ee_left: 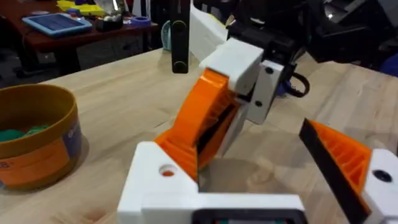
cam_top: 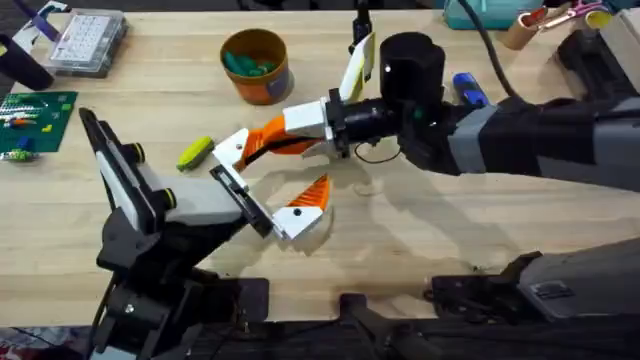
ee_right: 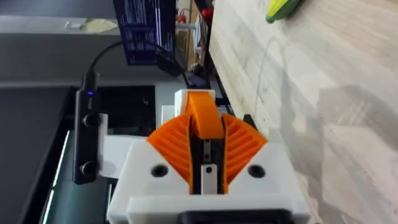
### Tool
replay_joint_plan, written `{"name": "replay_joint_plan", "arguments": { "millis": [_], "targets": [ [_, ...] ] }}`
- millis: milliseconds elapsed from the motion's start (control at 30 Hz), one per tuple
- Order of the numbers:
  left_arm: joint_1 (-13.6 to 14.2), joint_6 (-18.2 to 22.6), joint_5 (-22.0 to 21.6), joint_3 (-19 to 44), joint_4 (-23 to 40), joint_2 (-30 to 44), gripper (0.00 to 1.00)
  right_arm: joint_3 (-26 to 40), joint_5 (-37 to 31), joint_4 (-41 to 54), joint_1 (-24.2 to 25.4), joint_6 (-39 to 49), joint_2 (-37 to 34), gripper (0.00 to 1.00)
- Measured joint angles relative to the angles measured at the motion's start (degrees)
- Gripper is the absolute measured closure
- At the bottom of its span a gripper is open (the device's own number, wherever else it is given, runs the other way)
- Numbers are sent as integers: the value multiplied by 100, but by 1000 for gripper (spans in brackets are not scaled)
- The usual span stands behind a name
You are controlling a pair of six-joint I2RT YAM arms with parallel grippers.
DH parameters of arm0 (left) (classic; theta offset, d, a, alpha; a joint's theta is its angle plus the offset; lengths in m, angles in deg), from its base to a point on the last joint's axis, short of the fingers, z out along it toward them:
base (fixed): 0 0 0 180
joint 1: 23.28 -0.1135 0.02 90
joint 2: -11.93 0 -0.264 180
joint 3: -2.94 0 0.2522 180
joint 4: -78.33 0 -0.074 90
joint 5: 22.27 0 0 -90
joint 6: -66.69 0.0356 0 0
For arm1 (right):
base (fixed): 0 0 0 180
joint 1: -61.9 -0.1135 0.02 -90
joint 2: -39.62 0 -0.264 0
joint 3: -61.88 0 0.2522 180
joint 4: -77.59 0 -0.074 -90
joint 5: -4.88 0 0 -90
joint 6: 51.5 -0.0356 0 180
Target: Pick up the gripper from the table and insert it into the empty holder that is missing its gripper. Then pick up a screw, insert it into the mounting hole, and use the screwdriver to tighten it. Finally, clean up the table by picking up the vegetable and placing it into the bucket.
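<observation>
My right gripper [cam_top: 258,148] reaches in from the right, shut on the gripper [cam_top: 232,150], an orange ribbed finger on a white base. The base sits at the far end of the holder [cam_top: 240,195], the black crossbar on my left arm's white hand. I cannot tell how deep it is seated. The twin finger [cam_top: 305,205] stands at the bar's near end, so my left gripper [cam_top: 280,178] is open. The left wrist view shows the orange jaws clamped on the gripper [ee_left: 158,180]. The vegetable [cam_top: 195,151] lies just left of the holder. The bucket [cam_top: 256,65] stands behind.
A clear parts box [cam_top: 88,42] and a green board [cam_top: 30,120] sit at the far left. A blue-handled tool [cam_top: 470,90] lies behind the right arm. The yellow-white piece [cam_top: 358,65] near the bucket is the camera mount on my right arm's wrist. Bare wood [cam_top: 420,230] lies in front of the right arm.
</observation>
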Motion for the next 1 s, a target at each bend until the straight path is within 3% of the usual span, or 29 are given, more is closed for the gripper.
{"name": "replay_joint_plan", "arguments": {
  "millis": [267, 633, 700, 733, 1000],
  "targets": [
    [2, 0, 11, 0, 0, 0, 9, 0, -31, -2, -13, 2, 0, 767],
    [2, 31, 28, 0, -2, 0, 10, 0, 11, 23, -11, -4, 0, 646],
    [7, 41, 86, 0, -2, 0, 10, 0, 67, 24, -11, 0, 0, 590],
    [30, 43, 179, 0, 0, 0, 10, 0, 202, 28, 15, 1, 0, 481],
    [31, 44, 201, 0, 2, 0, 10, 0, 286, 31, 100, 14, 0, 319]
  ]
}}
